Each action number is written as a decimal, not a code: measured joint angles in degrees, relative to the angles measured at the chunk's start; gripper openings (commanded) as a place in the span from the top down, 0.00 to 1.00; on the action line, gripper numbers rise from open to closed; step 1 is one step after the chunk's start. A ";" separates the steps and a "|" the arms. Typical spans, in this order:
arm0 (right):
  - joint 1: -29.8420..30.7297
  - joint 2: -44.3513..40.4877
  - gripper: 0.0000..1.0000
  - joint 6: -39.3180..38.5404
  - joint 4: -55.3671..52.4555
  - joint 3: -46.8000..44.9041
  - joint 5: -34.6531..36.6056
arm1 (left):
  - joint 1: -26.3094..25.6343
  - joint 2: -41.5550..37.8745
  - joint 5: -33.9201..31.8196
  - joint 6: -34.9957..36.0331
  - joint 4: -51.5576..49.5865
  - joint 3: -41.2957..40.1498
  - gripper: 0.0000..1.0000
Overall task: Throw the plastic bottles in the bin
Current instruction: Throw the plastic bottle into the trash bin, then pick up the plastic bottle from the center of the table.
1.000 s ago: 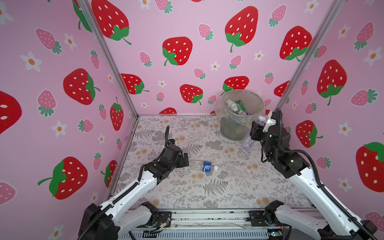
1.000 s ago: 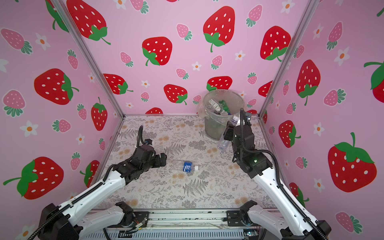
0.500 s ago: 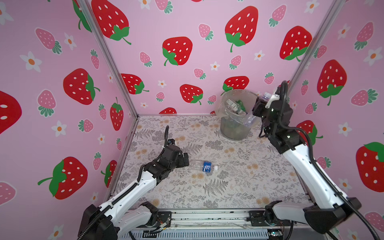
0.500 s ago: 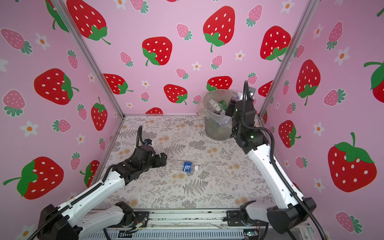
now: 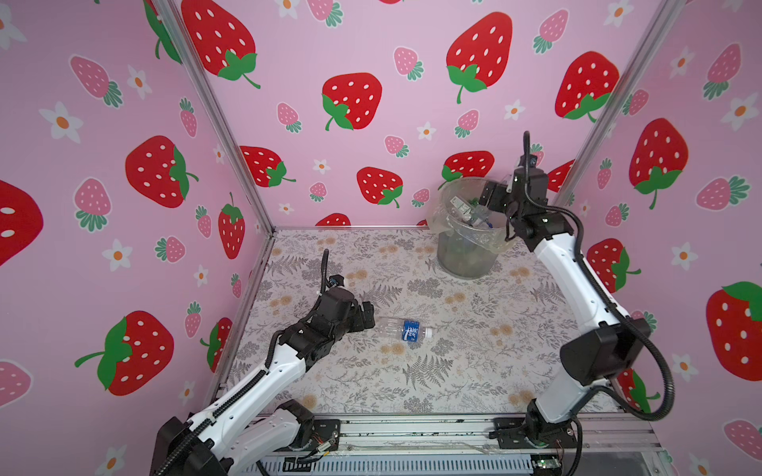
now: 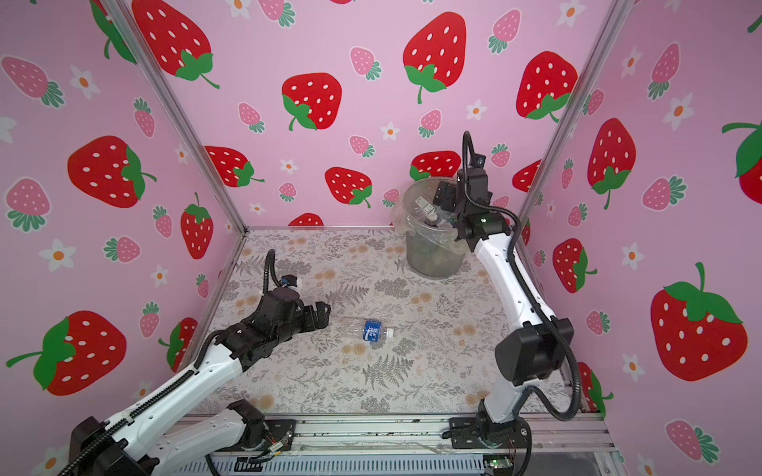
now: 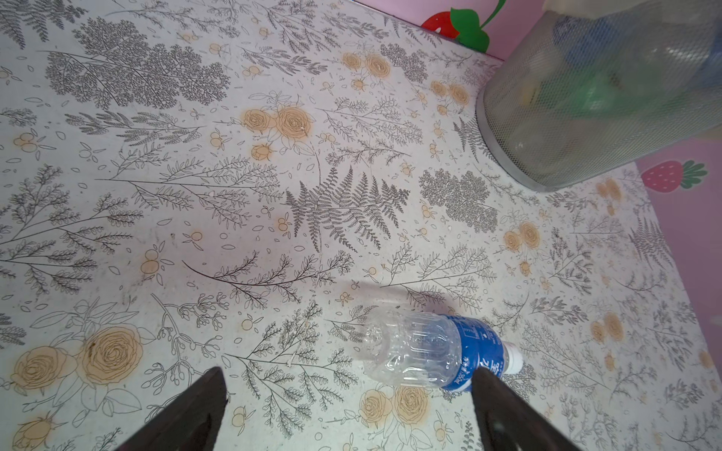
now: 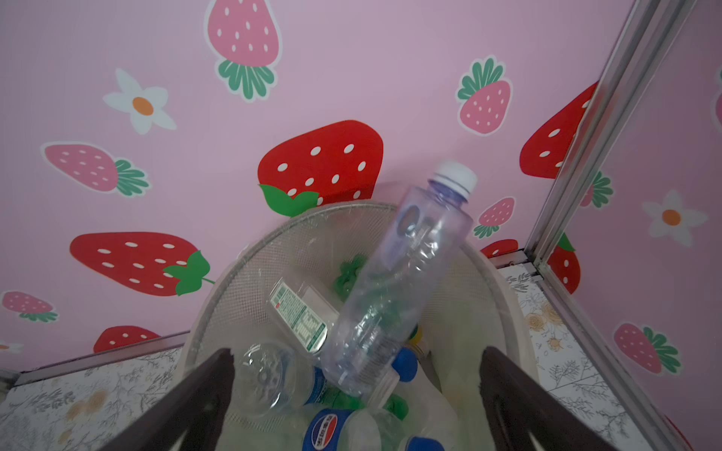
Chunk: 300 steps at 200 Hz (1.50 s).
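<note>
One blue-labelled water bottle lies on its side on the floral tabletop, just ahead of the left gripper. Its long axis runs roughly across the reach, base to the left and white cap pointing right. That gripper is spread wide, empty and touching nothing, and its arm is much the nearer. Farther off, the right gripper hangs over the mesh bin, fingers parted wide. A clear white-capped bottle is loose ahead of them above the bin's mouth, gripped by neither.
</note>
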 measured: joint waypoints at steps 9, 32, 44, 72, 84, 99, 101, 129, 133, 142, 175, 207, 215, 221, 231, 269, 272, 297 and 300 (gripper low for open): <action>0.07 -5.05 0.01 0.63 1.92 -7.02 -0.94 | 0.00 0.39 0.02 0.00 0.00 0.00 0.01; 0.07 -14.62 0.01 2.10 5.84 -16.33 -3.04 | 0.00 1.84 0.20 0.00 0.04 0.00 0.01; 0.07 -18.51 0.01 2.51 7.80 -18.95 -3.80 | 0.00 2.89 0.46 0.00 0.11 0.00 0.01; 0.07 -25.81 0.01 3.69 10.32 -25.31 -5.05 | 0.00 5.22 0.98 0.00 0.13 0.00 0.01; 0.07 -28.30 0.01 4.07 10.45 -28.50 -5.73 | 0.00 5.81 1.16 0.00 0.13 0.11 0.01; 0.07 -30.34 0.01 4.68 10.25 -31.85 -6.60 | 0.00 6.12 1.55 -0.02 0.37 0.28 0.01; 0.07 -30.56 0.01 4.72 10.12 -32.26 -6.69 | 0.00 6.12 1.60 -0.02 0.42 0.31 0.01; 0.07 -33.22 0.01 5.11 8.48 -36.89 -8.24 | 0.00 6.08 2.08 -0.09 0.92 0.31 0.01; 0.07 -33.59 0.01 5.14 8.31 -37.42 -8.44 | 0.00 6.05 2.10 -0.11 0.96 0.31 0.01; 0.07 -34.71 0.01 5.20 7.87 -38.77 -8.79 | 0.00 5.97 2.12 -0.20 1.03 0.31 0.01; 0.07 -40.19 0.01 5.40 7.21 -44.63 -10.56 | 0.00 5.75 2.14 -0.90 1.05 0.31 0.01; 0.07 -44.33 0.01 5.62 6.14 -48.87 -11.93 | 0.00 6.75 2.14 -1.86 0.74 0.90 0.01; 0.07 -45.16 0.01 5.68 5.84 -49.79 -12.15 | 0.00 6.93 2.10 -2.51 0.72 1.09 0.01; 0.07 -45.83 0.01 5.70 5.55 -50.56 -12.33 | 0.00 6.91 2.01 -3.06 0.70 1.16 0.01; 0.07 -47.04 0.01 5.75 5.01 -51.84 -12.55 | 0.00 6.73 1.84 -4.66 0.74 1.18 0.01; 0.07 -50.93 0.01 6.08 2.64 -55.89 -13.00 | 0.00 6.73 1.38 -11.45 0.13 1.38 0.01; 0.07 -51.30 0.01 6.14 2.40 -56.19 -13.03 | 0.00 6.80 1.31 -12.15 -0.07 1.49 0.01; 0.07 -53.46 0.01 6.34 0.76 -57.64 -13.07 | -0.70 7.32 -0.59 -17.31 -1.66 2.86 0.01; 0.07 -53.75 0.01 6.36 0.55 -57.72 -13.09 | -0.81 7.30 -0.85 -17.94 -1.75 2.93 0.01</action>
